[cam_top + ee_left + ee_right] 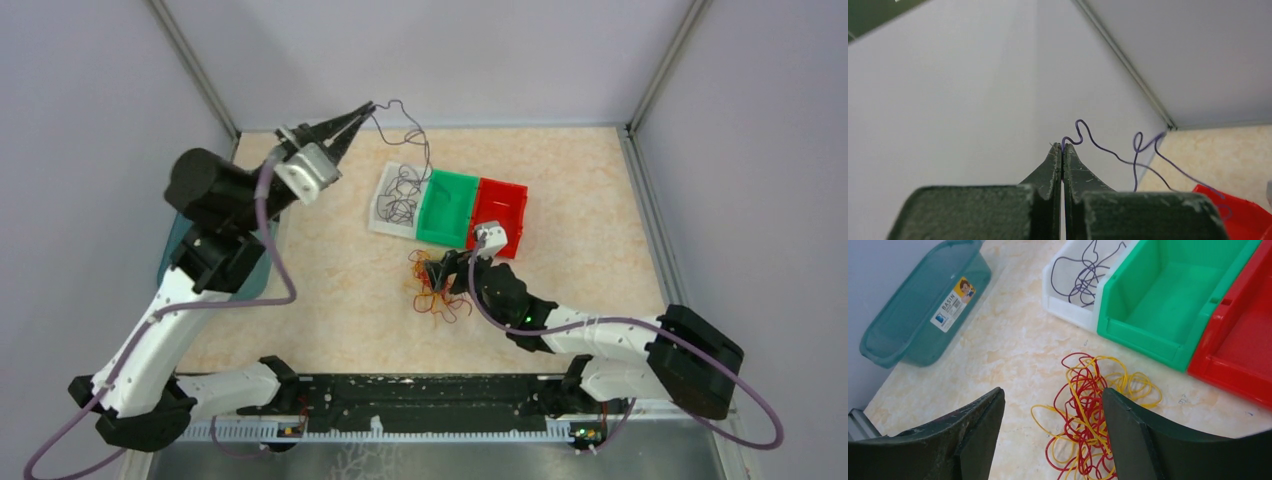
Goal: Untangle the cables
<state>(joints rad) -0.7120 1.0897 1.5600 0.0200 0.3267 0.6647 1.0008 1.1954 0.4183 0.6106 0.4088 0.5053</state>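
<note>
Inspection from my right wrist view: I read one marking only. A white sticker (953, 304) on the side wall of the teal translucent plastic tub (905, 342) reads "BASIN", beside a small cartoon face. Its finer print is illegible.

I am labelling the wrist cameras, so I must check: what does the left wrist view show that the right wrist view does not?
Only left wrist: the left gripper, shut on one thin dark wire strand before the grey walls. Only right wrist: the open right gripper above the tangle of red and yellow wires, the teal plastic basin, the white plastic bin holding dark wires, the green plastic bin. Both: the red plastic bin and the beige marbled table.
</note>
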